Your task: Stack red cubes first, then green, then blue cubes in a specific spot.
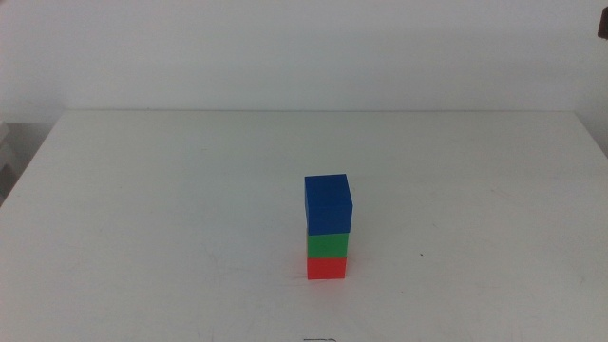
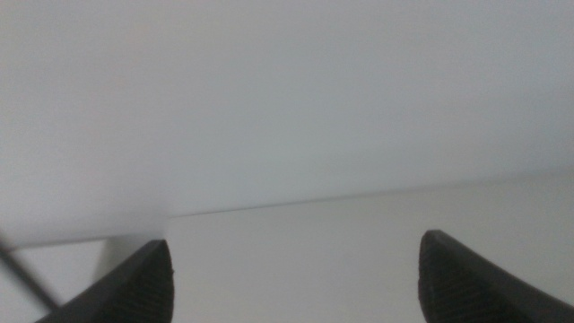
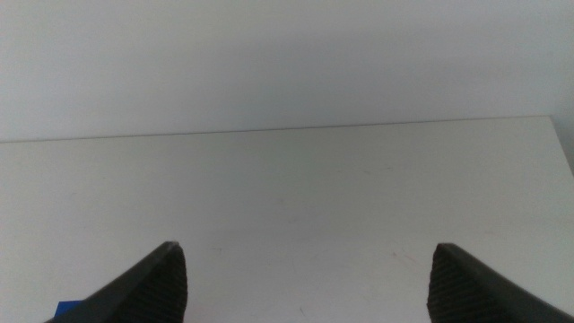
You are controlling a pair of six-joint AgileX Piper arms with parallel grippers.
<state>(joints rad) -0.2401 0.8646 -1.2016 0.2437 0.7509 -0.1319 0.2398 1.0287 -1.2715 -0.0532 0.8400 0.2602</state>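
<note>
In the middle view a tower of three cubes stands on the white table, a little right of centre and toward the front. The red cube (image 1: 327,269) is at the bottom, the green cube (image 1: 327,246) rests on it, and the blue cube (image 1: 328,203) sits on top. No arm shows in that view. My left gripper (image 2: 296,269) is open over bare tabletop, holding nothing. My right gripper (image 3: 309,274) is also open and holds nothing; a sliver of the blue cube (image 3: 65,310) peeks out beside one of its jaws.
The white table (image 1: 142,209) ends at a far edge against a pale wall. A dark object (image 1: 600,28) shows at the upper right corner of the middle view, and a thin dark line (image 2: 22,278) crosses beside the left jaw.
</note>
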